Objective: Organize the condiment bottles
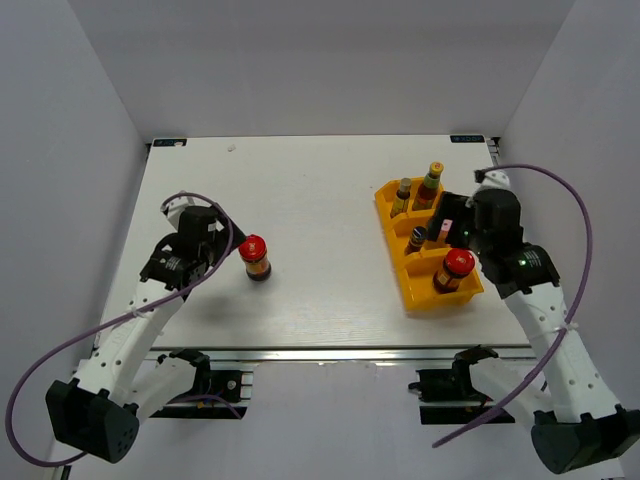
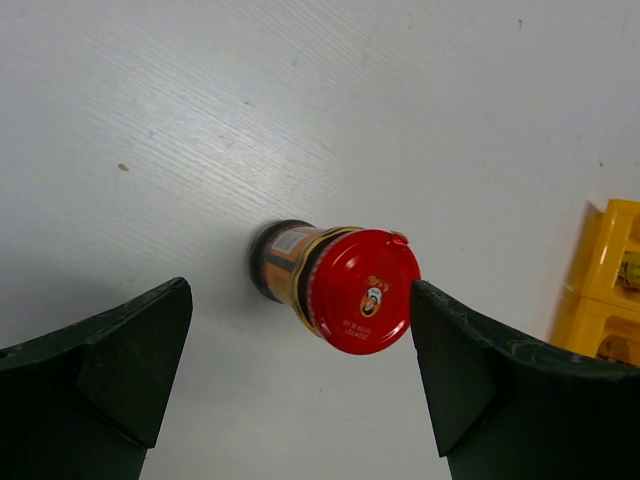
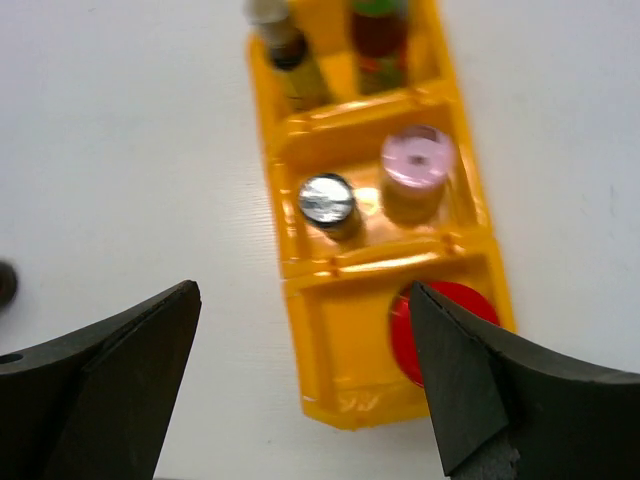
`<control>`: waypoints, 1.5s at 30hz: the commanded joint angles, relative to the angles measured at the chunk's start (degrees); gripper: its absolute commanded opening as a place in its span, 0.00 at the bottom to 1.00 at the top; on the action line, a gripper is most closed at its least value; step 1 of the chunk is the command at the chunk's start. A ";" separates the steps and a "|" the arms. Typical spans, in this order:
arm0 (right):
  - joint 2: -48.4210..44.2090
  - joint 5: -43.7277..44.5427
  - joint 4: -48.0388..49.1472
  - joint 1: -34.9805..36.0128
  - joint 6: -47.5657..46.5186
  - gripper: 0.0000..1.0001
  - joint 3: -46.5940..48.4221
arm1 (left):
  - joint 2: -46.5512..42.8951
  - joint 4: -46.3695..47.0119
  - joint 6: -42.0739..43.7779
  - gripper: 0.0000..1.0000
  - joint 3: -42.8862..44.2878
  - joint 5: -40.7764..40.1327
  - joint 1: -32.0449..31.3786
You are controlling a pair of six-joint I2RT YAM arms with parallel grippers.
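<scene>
Left pincer stands wide before the lone red-lidded jar on the tabletop; centre it, grip its body squarely; right pincer, wide and holding nothing, hangs over the tray.

The middle of the table lay open between the lone red-lidded jar on the left and the yellow tray on the right. The left gripper, jaws wide, blocked that jar's left side. All three tray compartments were occupied. The near one kept free room on its left.
</scene>
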 commanded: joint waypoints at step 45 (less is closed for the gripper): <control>72.93 -1.75 15.39 49.31 -9.80 0.60 53.09 | -11.80 -16.12 -6.11 0.98 5.20 -13.40 -0.20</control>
